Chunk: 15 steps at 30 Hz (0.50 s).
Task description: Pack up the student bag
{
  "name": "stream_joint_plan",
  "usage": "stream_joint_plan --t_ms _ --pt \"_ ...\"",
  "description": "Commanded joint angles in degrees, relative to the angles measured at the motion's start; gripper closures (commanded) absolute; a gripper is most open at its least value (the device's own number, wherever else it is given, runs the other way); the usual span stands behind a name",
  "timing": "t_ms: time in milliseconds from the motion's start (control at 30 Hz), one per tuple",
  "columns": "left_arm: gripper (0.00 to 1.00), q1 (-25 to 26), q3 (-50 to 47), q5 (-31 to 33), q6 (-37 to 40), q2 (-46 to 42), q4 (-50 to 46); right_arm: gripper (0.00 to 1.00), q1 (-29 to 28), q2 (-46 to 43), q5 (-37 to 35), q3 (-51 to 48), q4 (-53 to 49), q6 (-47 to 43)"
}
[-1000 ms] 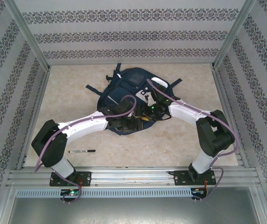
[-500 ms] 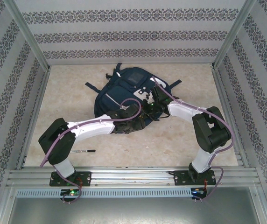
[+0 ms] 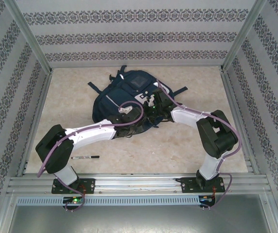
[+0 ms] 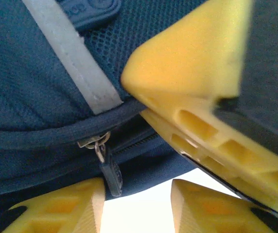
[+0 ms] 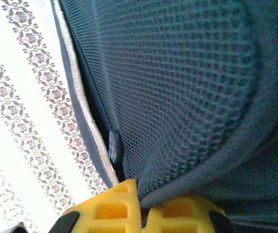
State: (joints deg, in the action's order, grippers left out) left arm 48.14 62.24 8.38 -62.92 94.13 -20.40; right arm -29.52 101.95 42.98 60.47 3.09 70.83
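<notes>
The student bag [image 3: 115, 97] is a navy backpack lying flat in the middle of the table, with straps spread at its far end. My right gripper [image 5: 144, 206] is shut on the edge of the bag's navy mesh fabric [image 5: 178, 73]; from above it sits at the bag's near right edge [image 3: 150, 111]. My left gripper [image 4: 138, 208] is open at the bag's near edge [image 3: 133, 122]. A dark zipper pull [image 4: 111, 175] hangs just beside its left finger [image 4: 61, 208]. A yellow finger of the right gripper [image 4: 192, 73] presses on the bag [image 4: 32, 87] beside a grey stripe [image 4: 71, 58].
A black marker pen [image 3: 85, 157] lies on the beige tabletop [image 3: 71, 97] near the left arm's base. Patterned walls and metal frame posts enclose the table on three sides. Bare table lies left, right and in front of the bag.
The bag has shifted slightly left. The right gripper has shut on the bag's fabric. The left gripper's jaws have narrowed and followed the bag's near edge.
</notes>
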Motion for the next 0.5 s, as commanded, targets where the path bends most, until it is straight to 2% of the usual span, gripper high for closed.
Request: stream_joint_plan --t_ms 0,67,133,300,467 --pt "0.76 -3.1 0.0 4.2 2.1 -0.6 -1.0 1.0 -1.6 -0.6 5.4 0.5 4.4 1.3" --pt "0.91 -3.8 0.5 5.2 4.1 -1.2 -2.4 1.0 -1.5 -0.7 5.1 0.4 3.9 0.8" --pt "1.0 -4.3 1.3 6.6 6.1 -1.9 -4.4 1.0 -1.2 -0.8 4.7 0.3 2.9 -0.1" --pt "1.0 -5.4 0.8 8.2 10.7 -4.7 -8.5 1.0 1.1 -2.0 2.5 1.2 -5.8 -7.3" --pt "1.0 -6.8 -4.8 7.6 15.3 -11.2 -9.1 1.0 5.3 -4.4 1.0 2.6 -16.3 -16.6"
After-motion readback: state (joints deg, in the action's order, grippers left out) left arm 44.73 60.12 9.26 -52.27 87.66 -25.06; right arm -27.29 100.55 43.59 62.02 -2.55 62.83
